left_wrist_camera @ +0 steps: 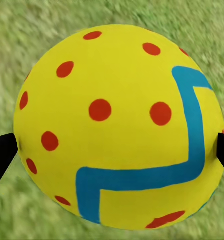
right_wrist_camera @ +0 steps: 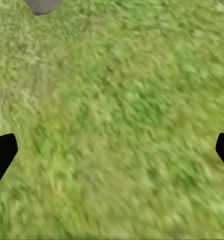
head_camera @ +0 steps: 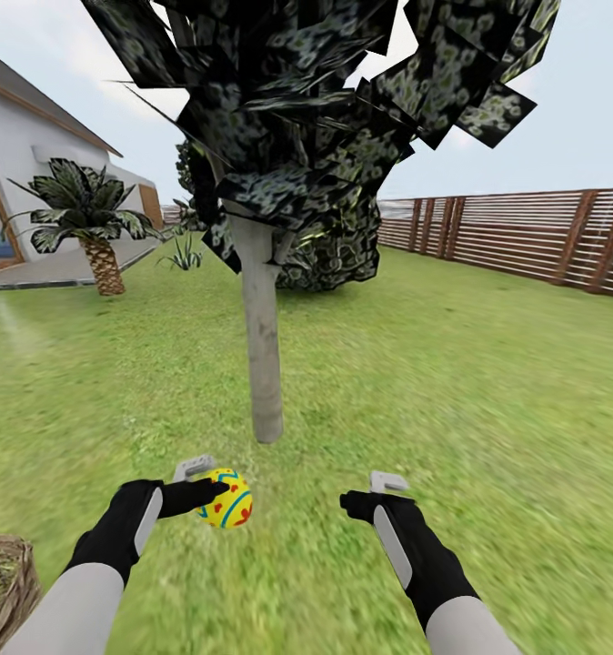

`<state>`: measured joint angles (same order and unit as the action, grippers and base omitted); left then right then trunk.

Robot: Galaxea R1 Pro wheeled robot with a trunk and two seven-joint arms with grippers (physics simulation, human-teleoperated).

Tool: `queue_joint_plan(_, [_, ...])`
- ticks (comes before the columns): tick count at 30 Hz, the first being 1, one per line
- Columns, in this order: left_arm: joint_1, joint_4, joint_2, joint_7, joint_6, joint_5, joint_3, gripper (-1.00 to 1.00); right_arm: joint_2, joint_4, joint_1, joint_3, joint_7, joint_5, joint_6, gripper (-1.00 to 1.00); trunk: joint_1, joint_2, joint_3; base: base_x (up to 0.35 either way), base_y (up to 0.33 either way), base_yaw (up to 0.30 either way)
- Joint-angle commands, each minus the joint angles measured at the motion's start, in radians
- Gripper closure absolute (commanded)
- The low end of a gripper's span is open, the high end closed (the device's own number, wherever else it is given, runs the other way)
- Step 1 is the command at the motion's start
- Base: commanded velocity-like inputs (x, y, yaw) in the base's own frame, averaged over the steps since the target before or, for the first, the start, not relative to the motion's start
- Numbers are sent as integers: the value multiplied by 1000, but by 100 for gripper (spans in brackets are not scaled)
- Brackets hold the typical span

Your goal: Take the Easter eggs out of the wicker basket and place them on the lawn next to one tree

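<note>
I hold one egg (head_camera: 226, 498) clamped in my left jaws near the tree (head_camera: 263, 364); my right jaws are apart, over the lawn (head_camera: 488, 382).

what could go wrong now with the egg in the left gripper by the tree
The left gripper holds the Easter egg by its round sides, so it might slip out early. Released from above the lawn, it could roll away from the tree. The wicker basket sits close to the left arm, which might bump it.

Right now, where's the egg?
Head view: Easter egg sits in the left gripper, low over the lawn, just short of the grey tree trunk.
</note>
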<state>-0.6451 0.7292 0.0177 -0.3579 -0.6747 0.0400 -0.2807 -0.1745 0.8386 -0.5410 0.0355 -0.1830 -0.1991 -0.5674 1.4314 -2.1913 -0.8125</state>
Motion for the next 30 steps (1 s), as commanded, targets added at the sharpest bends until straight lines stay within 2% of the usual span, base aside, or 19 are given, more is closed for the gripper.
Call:
queue_joint_plan(1, [-1,1,-1,-7,-6,5,-4,100,0,1,0,2,-9,-9,-3,-100,4,-8,-3,0,0,168])
queue_joint_plan(9, [-1,2,-3,-9,-4,6,2,100,0,1,0,4,-6,-8,-3,-100,34,-64,-15,0,0,79])
queue_joint_plan(19, [-1,3,-4,-11,-6,8,5,100,0,1,0,1,-4,-10,-3,-100,73,-134,-32,0,0,-136])
queue_joint_plan(30, [-1,3,-5,-10,-5,8,5,100,0,-2,0,0,-4,-10,-2,-100,115,-211,-66,0,0,-9])
